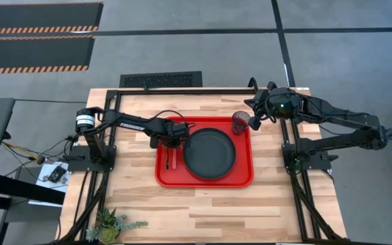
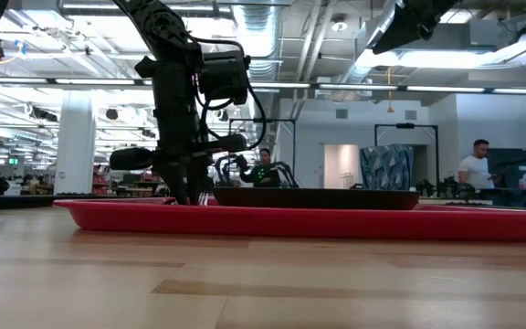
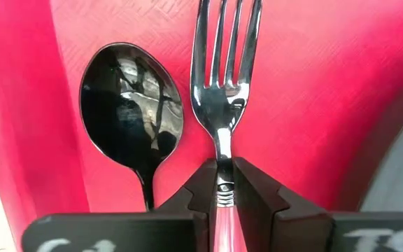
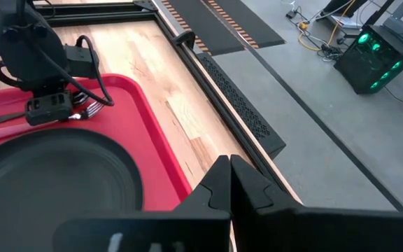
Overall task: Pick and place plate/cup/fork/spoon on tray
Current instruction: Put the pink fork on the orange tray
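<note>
The tray (image 1: 162, 178) holds the plate (image 1: 210, 154), cup (image 1: 240, 122), spoon (image 3: 131, 115) and fork (image 3: 222, 91), the left tool (image 3: 222, 187) clenched on the fork's handle, the right tool (image 4: 229, 183) closed, empty, above the worktop (image 1: 203, 211).

A robotics lab: exposed ceiling ducts (image 2: 272, 27), hazard-striped floor mats (image 1: 36, 30), another robot arm (image 2: 263, 169) behind.

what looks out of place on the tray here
Nothing spilled or damaged. The cup stands upright at the tray's far right corner, the plate lies flat, and the fork lies straight beside the spoon.
</note>
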Robot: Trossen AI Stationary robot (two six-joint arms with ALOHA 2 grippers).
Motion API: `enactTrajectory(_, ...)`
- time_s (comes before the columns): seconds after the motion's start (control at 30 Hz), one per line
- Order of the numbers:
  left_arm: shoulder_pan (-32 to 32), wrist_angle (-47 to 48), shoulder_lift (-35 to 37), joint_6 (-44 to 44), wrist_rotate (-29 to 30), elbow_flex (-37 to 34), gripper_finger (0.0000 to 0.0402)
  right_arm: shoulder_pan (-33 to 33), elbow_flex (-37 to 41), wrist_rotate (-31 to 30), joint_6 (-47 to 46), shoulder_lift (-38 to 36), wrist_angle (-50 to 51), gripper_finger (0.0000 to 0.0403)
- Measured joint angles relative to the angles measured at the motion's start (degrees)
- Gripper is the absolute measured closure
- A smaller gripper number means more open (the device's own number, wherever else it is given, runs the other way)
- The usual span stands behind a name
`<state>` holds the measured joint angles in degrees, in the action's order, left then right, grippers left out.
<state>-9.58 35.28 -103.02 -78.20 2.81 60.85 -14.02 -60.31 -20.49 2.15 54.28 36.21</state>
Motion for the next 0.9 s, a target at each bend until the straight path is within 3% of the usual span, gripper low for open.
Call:
enactTrajectory(0.47, -0.07, 1.62, -0.11, 2.54, 0.36, 1.72, 0.0305, 0.00, 0.02, 0.00, -0.02, 0.00, 0.00, 0.0392)
enactTrajectory(0.9, -0.09, 3.16, -0.11, 0.64, 0.44, 1.74, 0.0299, 0.00, 0.02, -0.02, -0.02, 0.02, 0.01, 0.0392)
